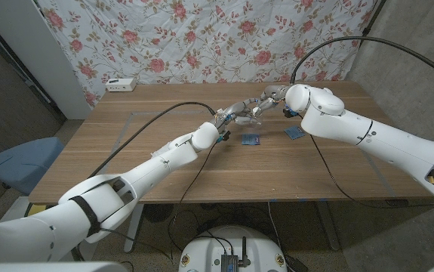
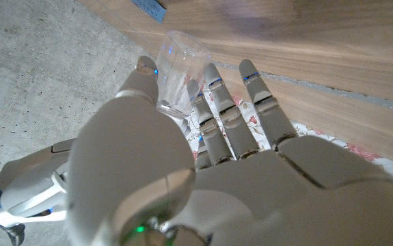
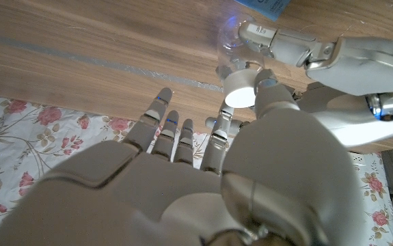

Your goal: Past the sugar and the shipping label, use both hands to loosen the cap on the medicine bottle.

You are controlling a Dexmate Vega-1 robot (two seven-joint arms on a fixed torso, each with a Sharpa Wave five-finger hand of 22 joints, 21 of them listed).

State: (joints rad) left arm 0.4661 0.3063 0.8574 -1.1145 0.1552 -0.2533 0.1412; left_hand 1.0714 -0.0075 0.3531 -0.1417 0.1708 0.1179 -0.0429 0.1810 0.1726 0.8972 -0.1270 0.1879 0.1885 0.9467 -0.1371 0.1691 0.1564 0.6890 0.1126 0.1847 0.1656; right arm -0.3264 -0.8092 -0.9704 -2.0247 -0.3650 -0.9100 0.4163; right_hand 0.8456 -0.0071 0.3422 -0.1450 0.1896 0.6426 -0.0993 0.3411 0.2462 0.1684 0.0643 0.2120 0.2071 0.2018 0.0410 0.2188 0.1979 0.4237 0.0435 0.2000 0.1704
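The medicine bottle (image 1: 256,113), clear with a white cap, is held up above the table's far middle between my two hands. My left hand (image 1: 234,115) grips the clear body (image 2: 180,74) between thumb and fingers (image 2: 217,89). My right hand (image 1: 274,96) reaches in from the other side. Its thumb and a finger are around the white cap (image 3: 240,93), not yet gripping it. In the right wrist view my left hand (image 3: 319,51) shows wrapped around the bottle's clear body (image 3: 232,35). The other fingers (image 3: 162,119) of my right hand (image 3: 203,178) are spread.
Two small blue packets lie on the wooden table (image 1: 126,159) just under the hands, one (image 1: 250,138) nearer me and one (image 1: 293,133) to the right. A white box (image 1: 121,84) sits at the far left corner. A floral cloth hangs behind.
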